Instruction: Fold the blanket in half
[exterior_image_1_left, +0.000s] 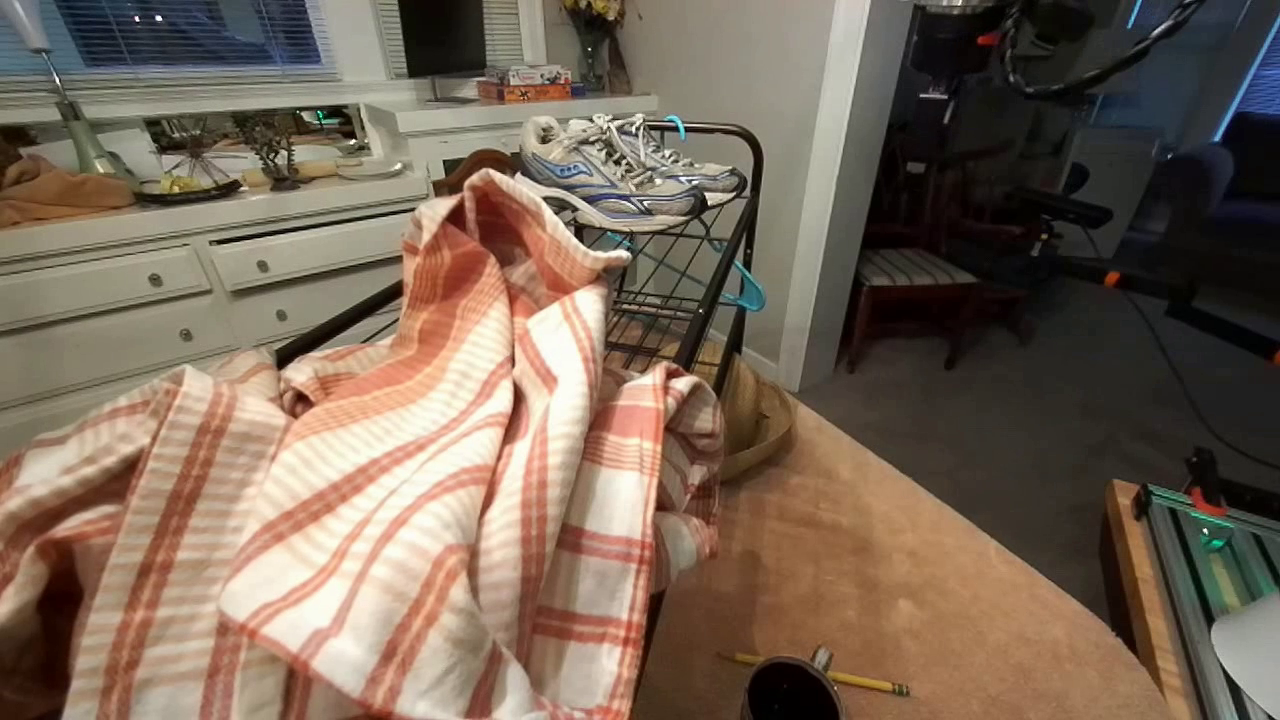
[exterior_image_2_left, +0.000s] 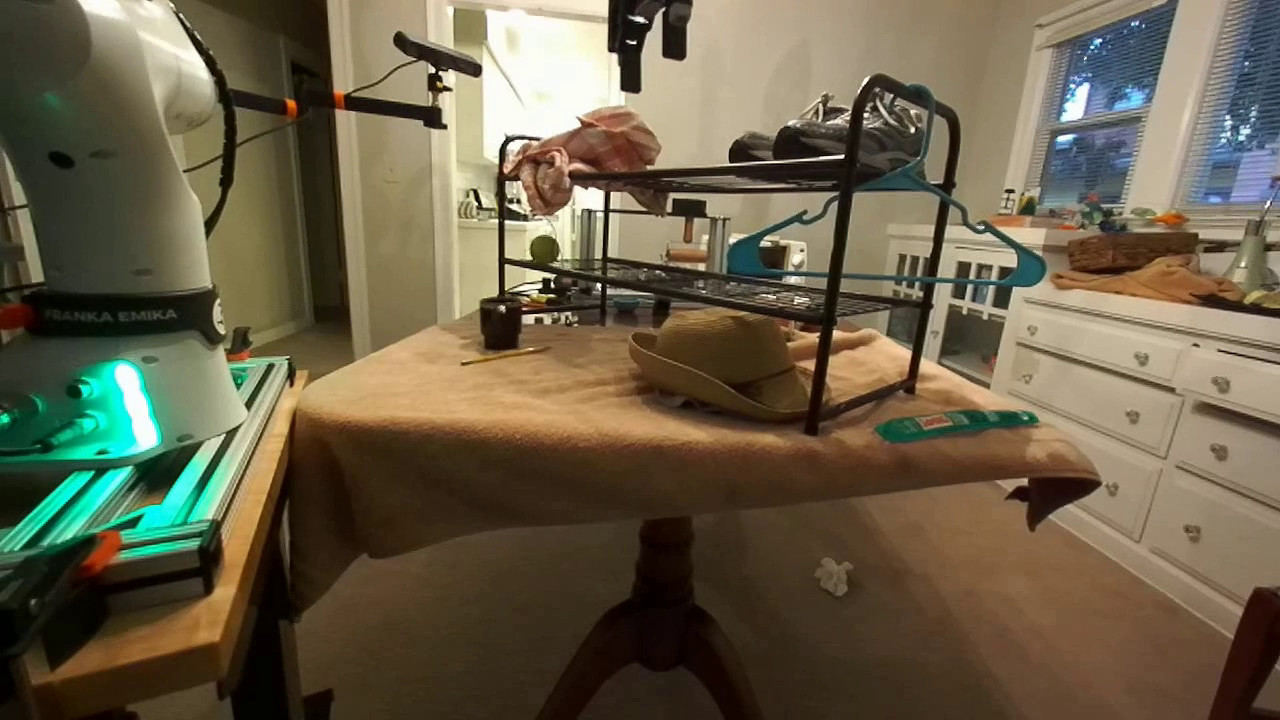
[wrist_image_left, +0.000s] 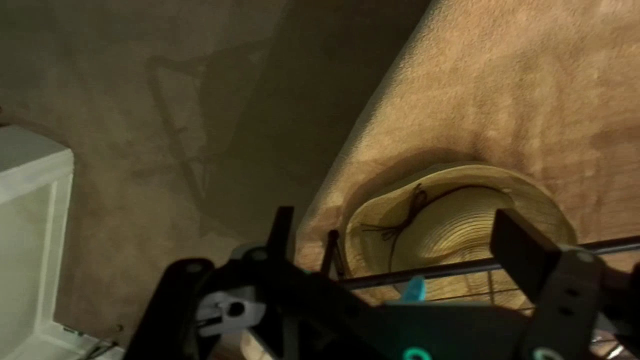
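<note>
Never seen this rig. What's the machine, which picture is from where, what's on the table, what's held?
The white machine is a robot arm. Two pictures come from cameras outside; the dim one, from its wrist, looks down past the jaws at a hat. They stand open and hold nothing. The table bears a rack, that hat, a mug, a pencil and a green item. The blanket drapes over one end of the rack's top; shoes sit at the other.
</note>
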